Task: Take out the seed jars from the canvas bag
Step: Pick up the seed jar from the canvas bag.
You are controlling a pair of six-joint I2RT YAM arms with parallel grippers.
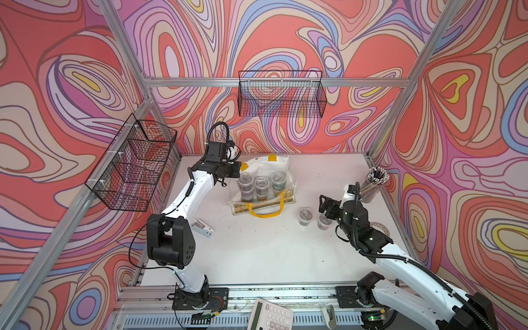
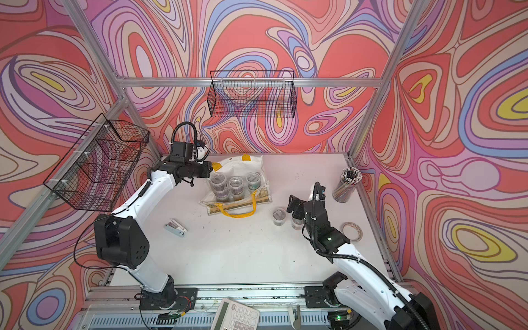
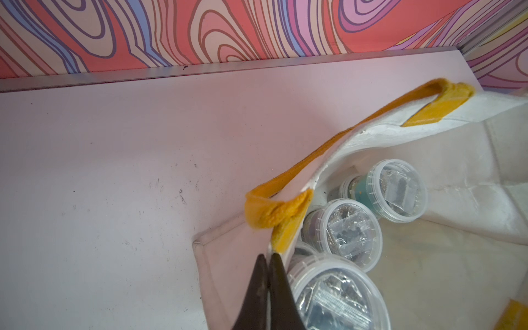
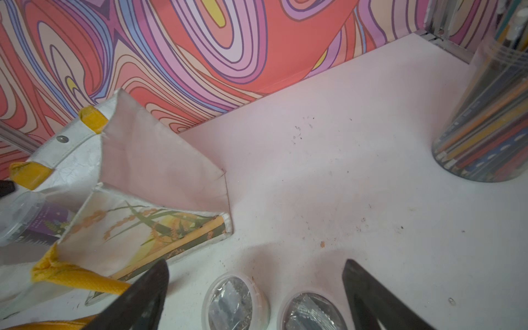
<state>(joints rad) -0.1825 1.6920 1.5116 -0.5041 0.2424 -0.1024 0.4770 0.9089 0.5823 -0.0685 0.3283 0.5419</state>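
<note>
The canvas bag [image 1: 278, 164] lies open at the back middle of the table, its yellow handle [image 1: 264, 213] trailing toward the front. Several seed jars [image 1: 262, 183] stand inside it, their clear lids [image 3: 353, 233] showing in the left wrist view. My left gripper [image 3: 268, 257] is shut on the bag's rim beside a yellow tab [image 3: 285, 231], at the bag's back left corner [image 1: 243, 165]. Two more seed jars [image 1: 305, 216] [image 1: 323, 221] stand on the table right of the bag. My right gripper [image 4: 256, 265] hangs open just above them, holding nothing.
A clear cup of pencils [image 1: 371, 183] stands at the right edge, with a tape roll [image 2: 352, 231] nearer the front. A small stapler [image 1: 202, 227] lies front left of the bag. Wire baskets [image 1: 281, 94] [image 1: 134, 165] hang on the back and left walls. A calculator [image 1: 270, 315] sits below the table's front rail.
</note>
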